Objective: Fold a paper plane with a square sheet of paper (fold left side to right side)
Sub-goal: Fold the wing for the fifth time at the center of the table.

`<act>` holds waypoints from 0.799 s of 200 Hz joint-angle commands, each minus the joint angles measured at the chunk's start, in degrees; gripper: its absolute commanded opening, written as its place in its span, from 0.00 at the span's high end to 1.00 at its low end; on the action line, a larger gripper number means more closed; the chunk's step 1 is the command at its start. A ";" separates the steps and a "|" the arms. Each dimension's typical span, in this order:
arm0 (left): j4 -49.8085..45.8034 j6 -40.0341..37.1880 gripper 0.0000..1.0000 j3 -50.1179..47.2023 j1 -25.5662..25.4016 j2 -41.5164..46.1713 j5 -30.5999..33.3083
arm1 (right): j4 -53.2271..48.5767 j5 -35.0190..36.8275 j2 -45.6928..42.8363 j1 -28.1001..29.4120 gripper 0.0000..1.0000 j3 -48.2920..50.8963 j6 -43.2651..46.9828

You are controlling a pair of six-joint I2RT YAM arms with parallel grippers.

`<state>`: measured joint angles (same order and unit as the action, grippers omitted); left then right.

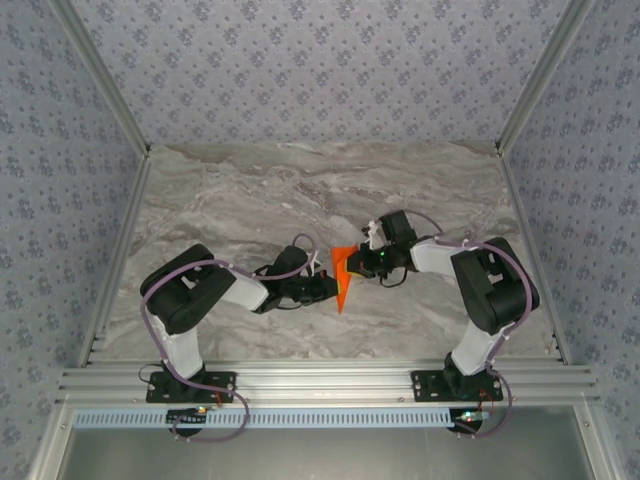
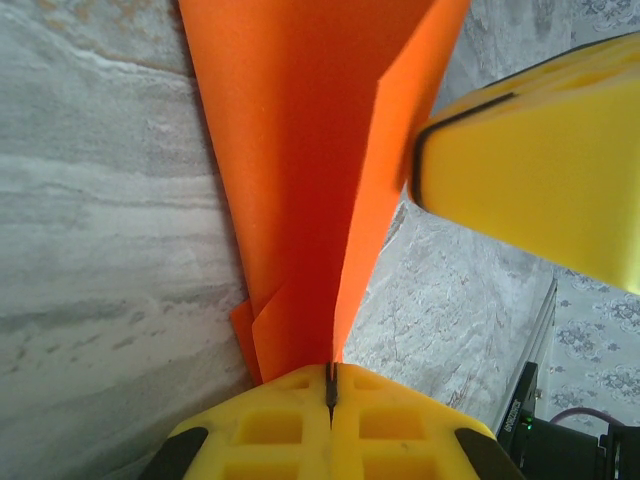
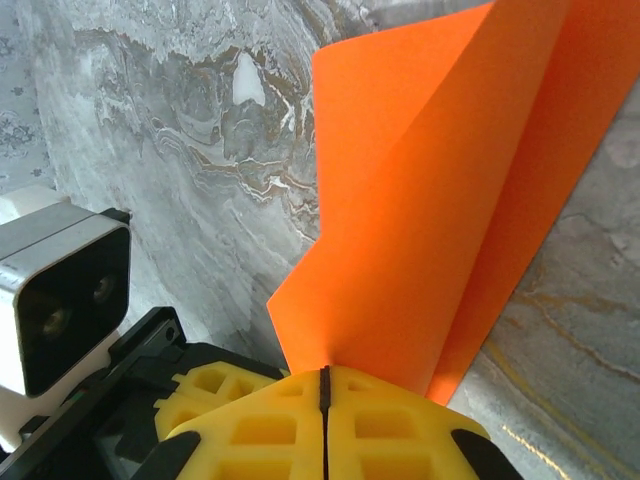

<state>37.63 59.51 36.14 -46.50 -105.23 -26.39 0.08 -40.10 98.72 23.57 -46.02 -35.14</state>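
Observation:
The bright orange paper is a narrow pointed shape with a centre crease, held between both arms at the table's middle. My left gripper is shut on the paper near its narrow end, yellow fingers pressed together. My right gripper is shut on the paper at its wider end, with yellow fingers closed tight. The right gripper's yellow finger appears at the right of the left wrist view. The left arm's wrist camera sits at the left of the right wrist view.
The grey marble table stretches behind and to both sides of the arms. Aluminium frame rails run along the near edge, with patterned walls around.

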 commanded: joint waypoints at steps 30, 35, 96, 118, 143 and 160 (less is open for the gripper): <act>1.02 0.16 0.98 -0.80 0.26 -2.06 1.08 | 3.89 -0.68 2.27 0.19 0.96 -1.00 -0.46; 1.11 0.17 0.99 -0.84 0.27 -2.15 1.04 | 3.98 -0.61 2.50 0.24 0.96 -1.03 -0.46; 1.74 0.61 0.99 -0.81 0.22 -2.51 0.82 | 5.54 -0.16 4.99 0.21 0.97 -1.36 -0.50; 1.84 0.63 1.00 -0.72 0.15 -2.74 0.64 | 5.54 0.13 5.57 0.25 0.97 -1.83 -0.46; 2.01 0.79 1.00 -0.65 0.23 -2.88 0.38 | 4.68 0.44 6.60 0.16 0.97 -2.29 -0.46; 2.10 0.87 1.00 -0.68 0.16 -2.96 0.38 | 3.55 0.85 7.27 0.24 0.97 -2.63 -0.33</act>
<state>39.66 60.75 35.81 -46.19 -105.97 -27.49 4.95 -40.32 103.94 23.57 -47.00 -35.31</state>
